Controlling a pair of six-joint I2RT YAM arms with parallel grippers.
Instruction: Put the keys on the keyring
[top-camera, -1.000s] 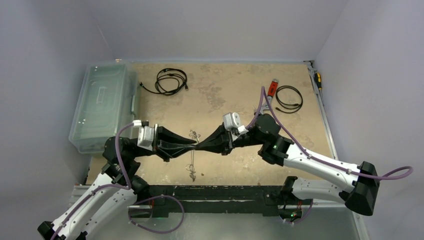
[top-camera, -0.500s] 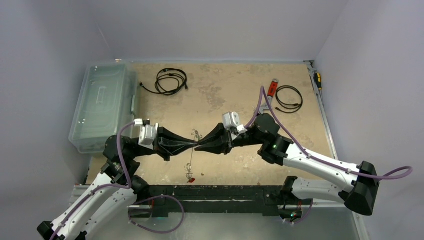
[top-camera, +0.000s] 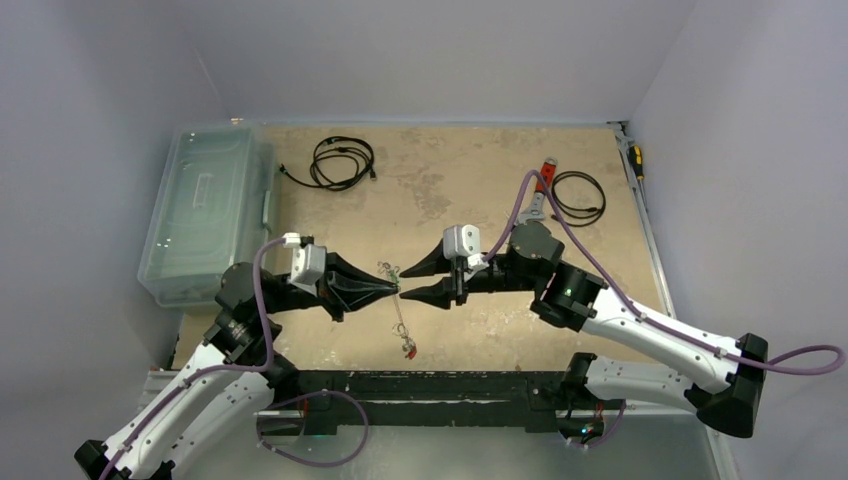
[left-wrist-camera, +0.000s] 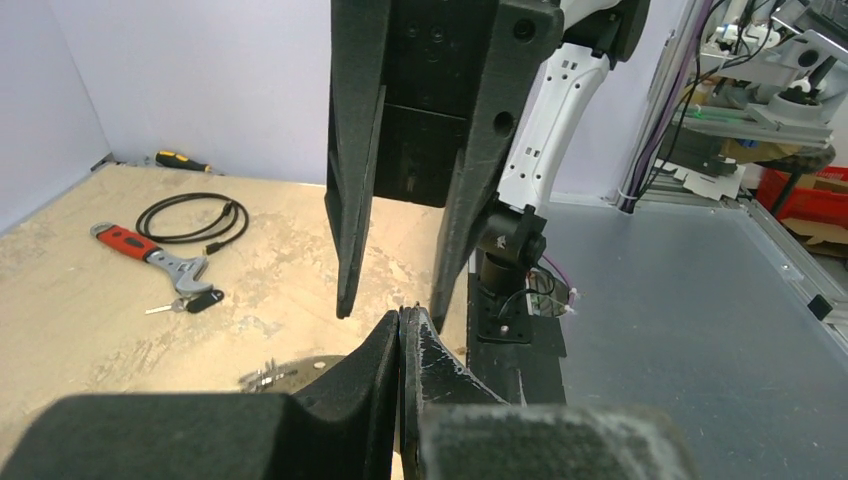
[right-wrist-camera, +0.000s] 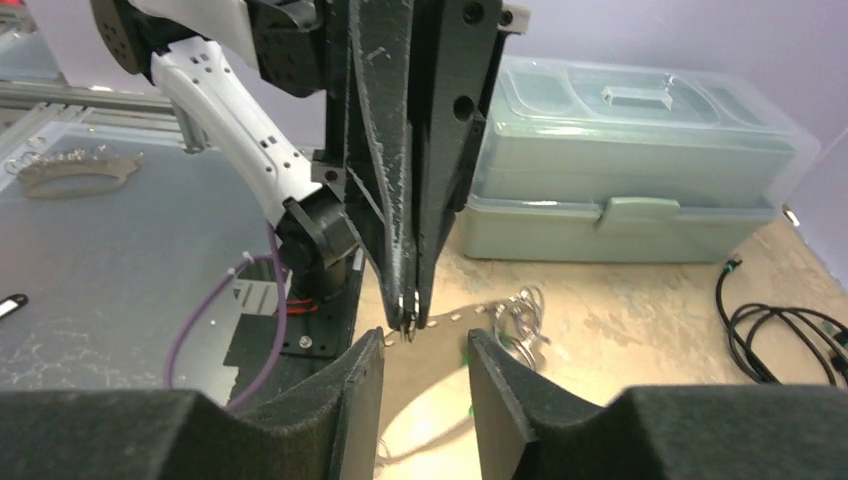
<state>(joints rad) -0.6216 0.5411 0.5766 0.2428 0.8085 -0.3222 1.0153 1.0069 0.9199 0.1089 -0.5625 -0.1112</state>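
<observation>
My left gripper is shut on the keyring, a thin, flat curved plate that hangs down from its tips. A red-headed key dangles at the ring's low end. In the left wrist view the jaws are pressed together on a thin metal edge. My right gripper is open, one finger on each side of the left gripper's tips, and holds nothing. In the right wrist view the left tips show just beyond the gap. A small bunch of metal rings with a green bit hangs on the keyring beside them.
A clear plastic box stands at the left edge. A black coiled cable lies at the back, another at the back right beside a red-handled wrench and a black key fob. A screwdriver lies by the right wall.
My right gripper has opened and now straddles the left gripper's tips. The left gripper has barely moved, and the hanging ring with the red key has swung right.
</observation>
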